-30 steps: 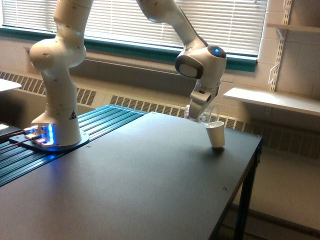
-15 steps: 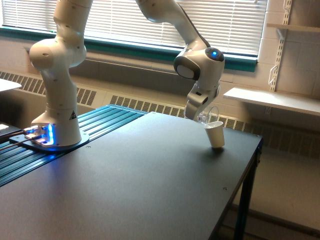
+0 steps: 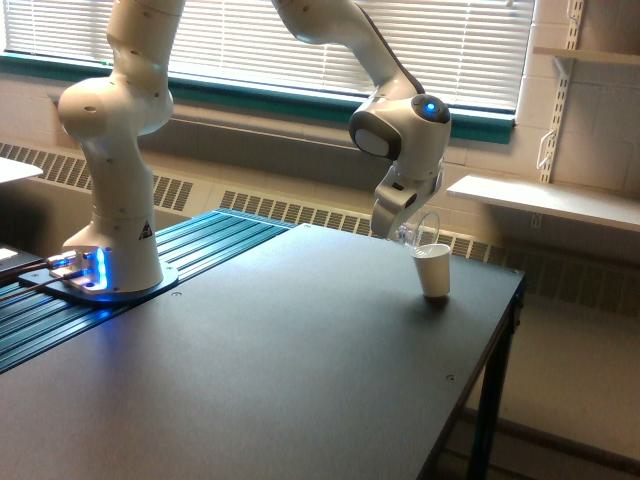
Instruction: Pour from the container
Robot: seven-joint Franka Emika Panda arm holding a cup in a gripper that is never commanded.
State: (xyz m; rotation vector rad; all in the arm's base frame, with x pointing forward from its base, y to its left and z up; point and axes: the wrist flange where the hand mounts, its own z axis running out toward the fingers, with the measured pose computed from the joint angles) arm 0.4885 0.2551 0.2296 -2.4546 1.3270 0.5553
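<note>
A small clear container (image 3: 418, 230) hangs tipped on its side, its mouth over the rim of a white paper cup (image 3: 433, 270). The paper cup stands upright on the dark table (image 3: 260, 360) near its far right corner. My gripper (image 3: 400, 226) is shut on the container, just above and to the left of the paper cup. The clear cup is too small and see-through for its contents to show.
The arm's white base (image 3: 110, 270) stands on a blue ribbed platform (image 3: 190, 245) at the exterior view's left. The table's right edge (image 3: 490, 370) drops off close to the paper cup. A white shelf (image 3: 545, 200) juts from the wall behind.
The wrist shifted slightly left and back, staying over the paper cup with the clear container still tipped. The paper cup has tipped back closer to upright.
</note>
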